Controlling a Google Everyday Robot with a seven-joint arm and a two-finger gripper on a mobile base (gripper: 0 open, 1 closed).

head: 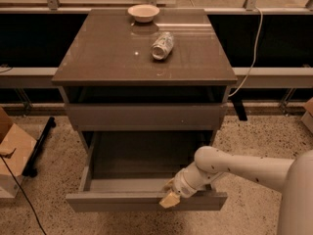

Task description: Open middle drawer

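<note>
Now the wide taupe-grey middle drawer [122,200] of the brown cabinet [98,58] is pulled far out, and its pale grey inside shows. The robot's white and tan gripper [170,198] sits on the drawer's front edge, toward the right; I cannot tell if it is open or closed. On the shiny top sit a small cream bowl [144,12] and a silver can [162,45] lying on its side.

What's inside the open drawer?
The middle drawer shows only bare grey floor; its back hides beneath the upper drawer, and the gripper at its front rim covers a bit.
</note>
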